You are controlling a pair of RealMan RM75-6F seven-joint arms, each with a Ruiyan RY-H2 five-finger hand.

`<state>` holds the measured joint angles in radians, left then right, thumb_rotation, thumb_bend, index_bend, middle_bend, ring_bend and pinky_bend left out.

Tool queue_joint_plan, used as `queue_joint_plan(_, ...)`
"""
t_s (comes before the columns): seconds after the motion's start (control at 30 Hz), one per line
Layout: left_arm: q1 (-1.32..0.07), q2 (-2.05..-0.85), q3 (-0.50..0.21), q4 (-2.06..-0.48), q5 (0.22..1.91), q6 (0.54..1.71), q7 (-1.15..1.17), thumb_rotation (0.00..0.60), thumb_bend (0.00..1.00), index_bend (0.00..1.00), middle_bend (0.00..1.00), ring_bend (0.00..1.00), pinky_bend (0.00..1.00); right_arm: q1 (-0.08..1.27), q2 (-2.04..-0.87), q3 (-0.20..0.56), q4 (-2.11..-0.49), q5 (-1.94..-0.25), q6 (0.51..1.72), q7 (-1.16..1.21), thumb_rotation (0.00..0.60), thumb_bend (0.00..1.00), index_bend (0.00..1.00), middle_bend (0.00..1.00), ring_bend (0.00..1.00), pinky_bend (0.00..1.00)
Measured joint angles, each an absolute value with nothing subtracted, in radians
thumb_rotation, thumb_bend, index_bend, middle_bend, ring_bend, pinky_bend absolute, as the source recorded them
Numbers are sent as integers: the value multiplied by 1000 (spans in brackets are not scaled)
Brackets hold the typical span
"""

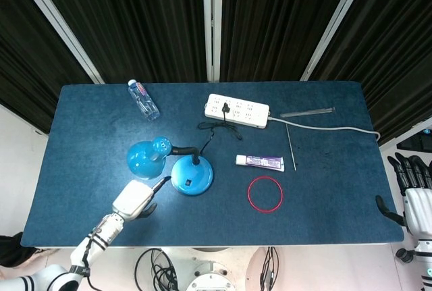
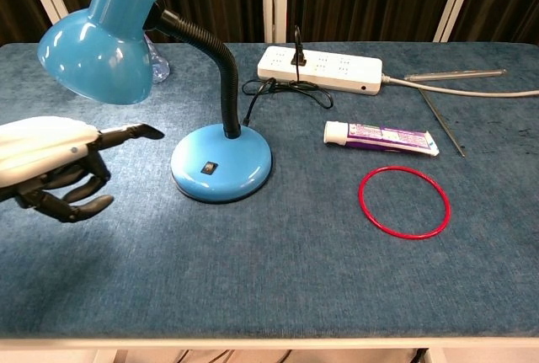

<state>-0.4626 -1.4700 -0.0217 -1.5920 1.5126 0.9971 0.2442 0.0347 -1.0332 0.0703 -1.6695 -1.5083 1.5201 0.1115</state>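
Note:
A blue desk lamp stands left of the table's middle, its round base (image 1: 192, 175) (image 2: 221, 162) with a small switch on top and its shade (image 1: 145, 159) (image 2: 97, 39) bent over to the left. My left hand (image 1: 135, 200) (image 2: 50, 161) hovers just left of the base, below the shade. One finger points at the base without touching it; the other fingers are curled under and hold nothing. My right hand (image 1: 413, 193) hangs off the table's right edge with its fingers spread, holding nothing.
On the blue table (image 1: 324, 190) lie a white power strip (image 1: 237, 110) (image 2: 320, 66) with the lamp's plug in it, a toothpaste tube (image 1: 260, 162) (image 2: 381, 137), a red ring (image 1: 248, 194) (image 2: 360, 199), a thin rod (image 1: 291, 146), a clear tube (image 1: 307, 111) and a water bottle (image 1: 144, 100).

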Motion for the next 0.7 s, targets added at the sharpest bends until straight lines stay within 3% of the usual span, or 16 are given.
queue_joint_plan(0.7, -548, -1580, -32, -1531, 1429, 926, 319, 600, 475, 85, 778, 851, 904, 37, -1046, 70, -1626, -1489, 1500, 153, 600, 291, 0, 0, 0, 0)
